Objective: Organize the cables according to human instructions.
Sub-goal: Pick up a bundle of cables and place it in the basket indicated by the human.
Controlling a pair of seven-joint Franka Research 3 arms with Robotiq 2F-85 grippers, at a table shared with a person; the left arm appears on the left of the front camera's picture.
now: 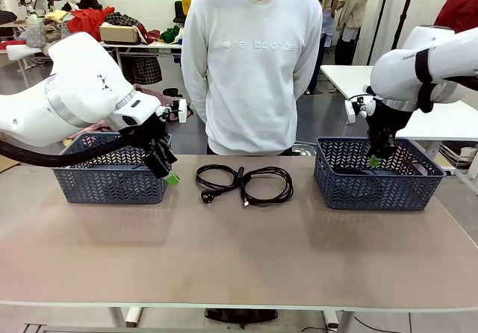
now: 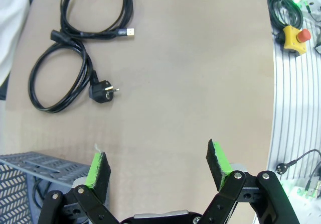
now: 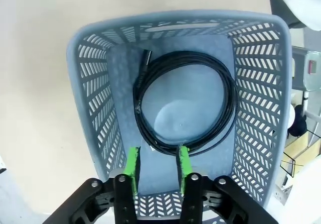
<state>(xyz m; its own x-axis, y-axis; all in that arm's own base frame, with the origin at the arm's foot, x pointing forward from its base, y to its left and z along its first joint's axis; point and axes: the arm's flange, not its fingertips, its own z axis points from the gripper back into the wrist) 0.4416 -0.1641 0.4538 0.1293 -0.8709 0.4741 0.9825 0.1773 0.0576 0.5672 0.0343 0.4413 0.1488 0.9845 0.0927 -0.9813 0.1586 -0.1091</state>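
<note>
Front view: my right gripper [image 1: 373, 159] is hanging inside the right basket [image 1: 351, 187]. My left gripper [image 1: 166, 167] is hovering at the left basket [image 1: 104, 187], with two cables [image 1: 240, 180] lying mid-table between them.

Left wrist view: the jaws are standing wide open and empty, and both cables are lying far ahead.

Right wrist view: the jaws are standing half apart, gripping nothing, above a coiled cable [image 3: 190, 56] on the basket floor.

I judge a drop-off is finishing. Next I am looking to lift clear and take the cue from the person [image 1: 252, 64].

Tan table [image 1: 239, 266] bears the left basket [image 1: 104, 185] and the right basket [image 1: 373, 190], both blue-grey lattice, well apart. Between them lie two coiled black cords, touching each other: the round-plug cable [image 2: 99, 92] and the USB cable [image 2: 90, 34].
</note>
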